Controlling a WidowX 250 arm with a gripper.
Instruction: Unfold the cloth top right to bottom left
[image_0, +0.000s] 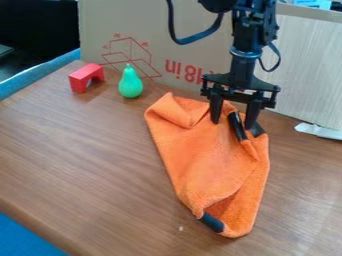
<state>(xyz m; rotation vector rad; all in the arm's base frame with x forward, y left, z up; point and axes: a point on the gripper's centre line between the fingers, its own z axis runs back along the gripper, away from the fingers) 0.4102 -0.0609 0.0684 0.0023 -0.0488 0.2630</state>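
1. Cloth, one, orange; lying on the counter, right of centre in the view, lengthwise from beneath the tool towards the near edge. Condition: partly folded and creased, wider at the far end, narrower at the near end. A fold lies over at its far left corner; another layer overlaps along the lower right side.
2. Black patches on the cloth, three: one at the near tip, one slanting between the tool's fingers, one at the far right corner.
3. Tool, one, black, two-fingered; pointing down over the far part of the cloth. Fingers stand apart, with a raised orange fold and a dark patch seen between them.
4. Robot arm, black, entering from the top edge of the view, with a looping black cable.
5. Toy block, red, arch-shaped; on the counter at the far left.
6. Toy pear, green, upright; just right of the block, left of the cloth and apart from it.
7. Cardboard, brown, with red printed marks; standing behind the pear and the arm.
8. White item, flat, kind unclear; at the right edge, beside a pale upright panel.
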